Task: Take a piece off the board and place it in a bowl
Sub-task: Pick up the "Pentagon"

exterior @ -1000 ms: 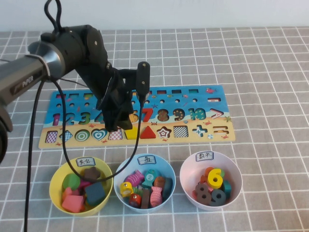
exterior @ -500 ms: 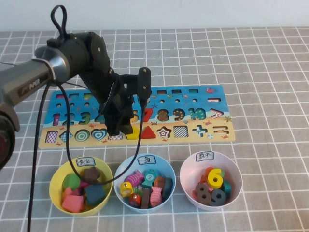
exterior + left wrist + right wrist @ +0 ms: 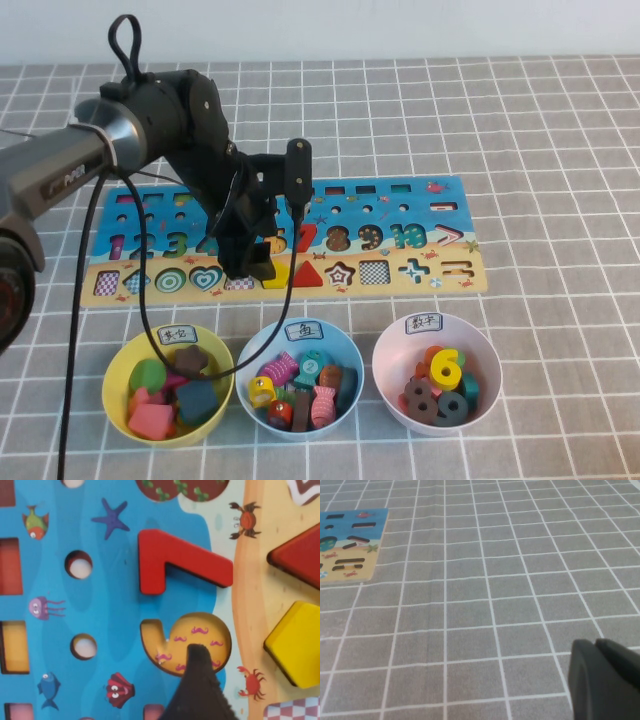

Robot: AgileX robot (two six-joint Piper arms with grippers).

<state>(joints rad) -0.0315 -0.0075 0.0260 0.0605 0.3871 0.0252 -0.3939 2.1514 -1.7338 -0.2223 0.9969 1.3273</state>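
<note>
The board [image 3: 455, 222] lies across the middle of the table. The piece, a flat yellow pentagon [image 3: 295, 645], sits in its slot in the sand-coloured row beside a red triangle [image 3: 300, 555]. In the high view a good part of the yellow pentagon [image 3: 279, 280] shows past my left gripper [image 3: 255, 262], which hangs low and open over the board. One dark finger [image 3: 197, 685] points at the vacant 6 slot [image 3: 200, 637], and nothing is held. The yellow bowl [image 3: 118, 400] stands in front of the board. My right gripper [image 3: 595, 647] is shut over bare mat, far from the board.
A light blue bowl [image 3: 345, 350] and a pale pink-white bowl [image 3: 480, 345] stand to the right of the yellow one, all holding blocks. A red 7 [image 3: 175, 560] sits in the board. The left arm's cable [image 3: 130, 300] loops down over the yellow bowl.
My left gripper has shifted slightly right and lower over the board, now covering part of the yellow pentagon in the high view. The piece has not moved.
</note>
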